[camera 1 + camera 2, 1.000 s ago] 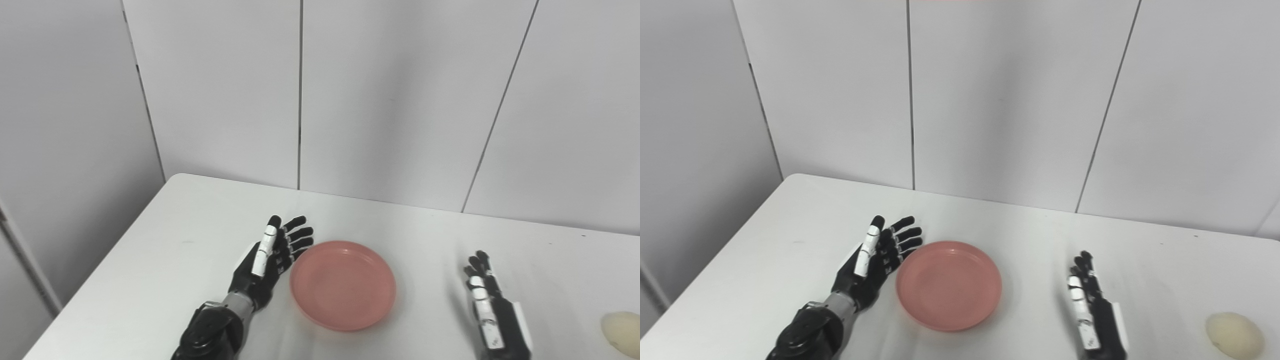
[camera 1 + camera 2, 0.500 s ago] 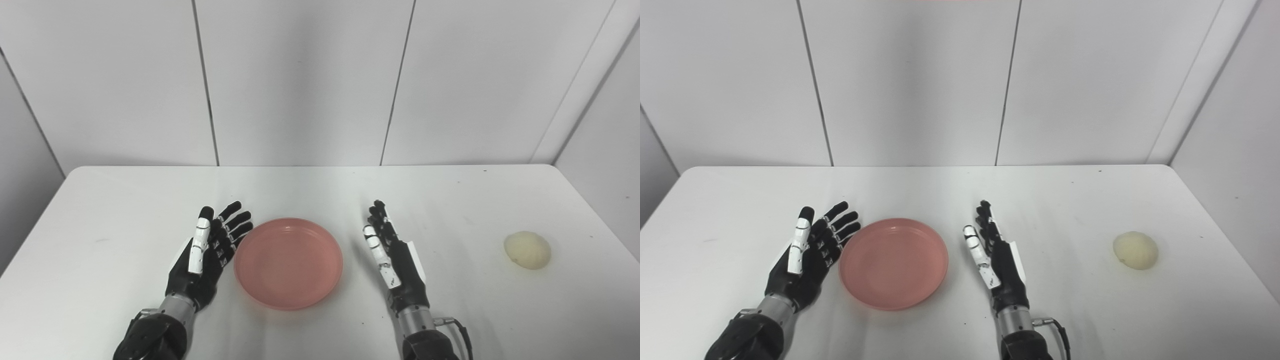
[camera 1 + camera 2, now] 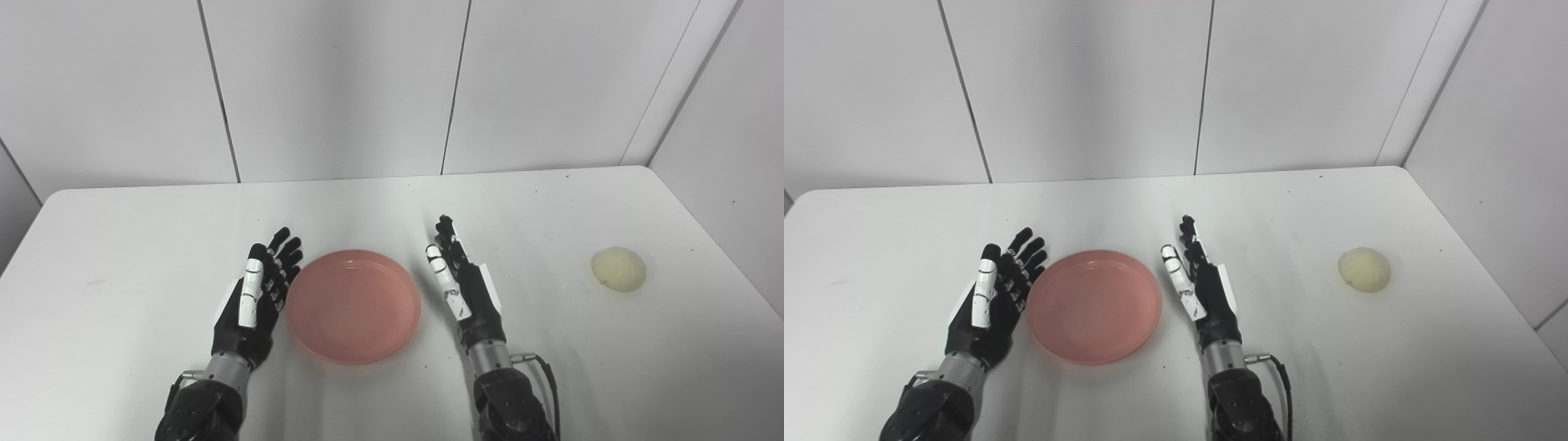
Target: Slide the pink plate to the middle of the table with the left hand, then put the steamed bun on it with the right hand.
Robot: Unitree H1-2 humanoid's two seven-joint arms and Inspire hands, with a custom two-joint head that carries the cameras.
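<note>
The pink plate [image 3: 353, 304] lies flat on the white table [image 3: 122, 245], about mid-width, with nothing on it. My left hand [image 3: 256, 297] is open, fingers straight, right beside the plate's left rim. My right hand [image 3: 463, 285] is open and empty, on edge just right of the plate. The pale steamed bun [image 3: 618, 269] sits far right on the table, well apart from my right hand. The same scene shows in the right eye view: plate [image 3: 1093, 304], left hand [image 3: 992, 296], right hand [image 3: 1201, 284], bun [image 3: 1364, 269].
White wall panels stand behind the table and along its right side. The table's right edge [image 3: 723, 245] runs close past the bun. A cable [image 3: 551, 386] hangs from my right wrist.
The camera has swung right and tilted down, so the whole scene shifted. My right hand has moved in close to the plate's right side. The plate has slid right along the table; the bun stays put.
</note>
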